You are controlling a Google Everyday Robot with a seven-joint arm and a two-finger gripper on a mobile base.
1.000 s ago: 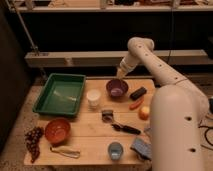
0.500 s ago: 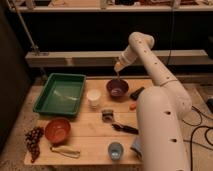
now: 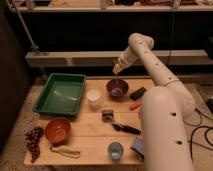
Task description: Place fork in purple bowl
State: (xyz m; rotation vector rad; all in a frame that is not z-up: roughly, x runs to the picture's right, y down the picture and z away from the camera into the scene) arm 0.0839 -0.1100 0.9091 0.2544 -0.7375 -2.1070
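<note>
The purple bowl (image 3: 118, 88) stands on the wooden table (image 3: 90, 137), at the back, right of the middle. My gripper (image 3: 116, 70) hangs straight above the bowl, a short gap over its rim. A thin pale sliver, which looks like the fork (image 3: 116, 79), reaches from the gripper down toward the bowl's lilac inside. It is still held.
A green tray (image 3: 60, 92) sits at the back left and a white cup (image 3: 93, 96) next to the bowl. An orange-red bowl (image 3: 57, 130), grapes (image 3: 33, 140) and a yellowish-handled tool (image 3: 65, 151) lie front left. A black-handled utensil (image 3: 126, 128) and a blue cup (image 3: 115, 149) lie front right.
My gripper has shifted slightly left and now hangs over the middle of the purple bowl. The things on the table have not moved.
</note>
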